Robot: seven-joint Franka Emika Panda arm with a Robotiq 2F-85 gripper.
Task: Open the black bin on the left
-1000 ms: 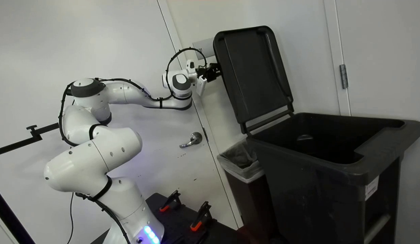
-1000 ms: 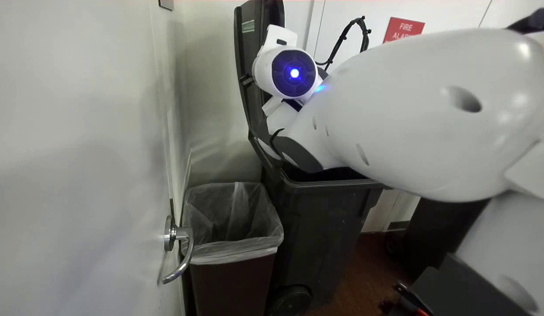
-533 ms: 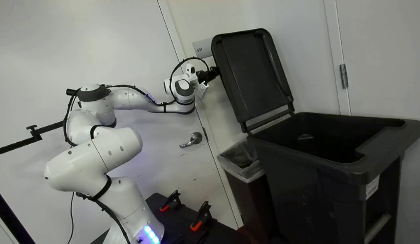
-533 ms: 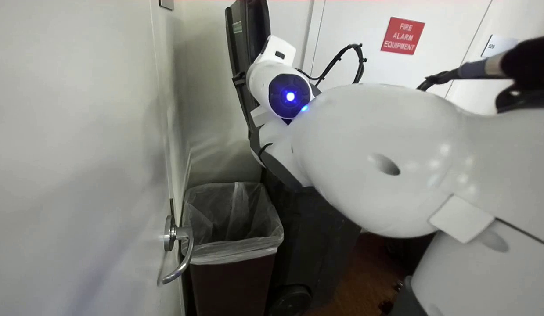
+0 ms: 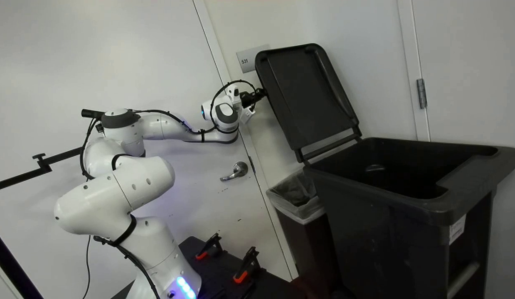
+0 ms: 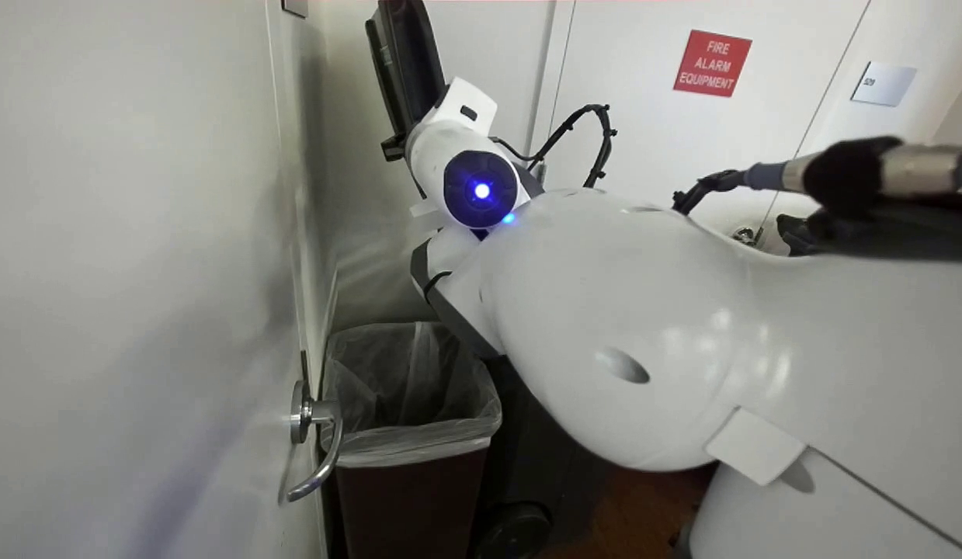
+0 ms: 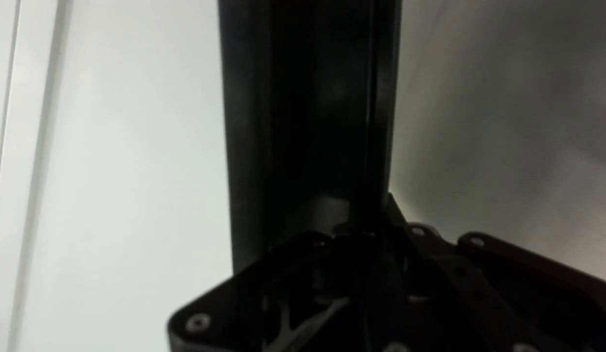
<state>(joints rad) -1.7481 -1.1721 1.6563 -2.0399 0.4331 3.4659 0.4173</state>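
Observation:
The black bin (image 5: 386,232) stands at the right in an exterior view, with a white sticker (image 5: 457,229) on its front. Its lid (image 5: 307,95) is raised, leaning back past upright, and the bin's mouth is uncovered. The lid also shows nearly edge-on in an exterior view (image 6: 411,66) and fills the middle of the wrist view (image 7: 312,112). My gripper (image 5: 262,94) is at the lid's side edge, about halfway along it. In the wrist view the fingers (image 7: 364,230) lie on either side of the lid's rim, shut on it; the tips are dark.
A smaller brown bin with a clear liner (image 6: 411,458) stands beside the black bin, below my arm. A door handle (image 6: 317,450) sticks out near it. Walls and doors are close behind the lid. A black stand bar (image 5: 41,168) is behind the arm.
My gripper and the lid have moved together. The lid has tilted further back and lower, leftward in both exterior views. The arm's elbow has come down.

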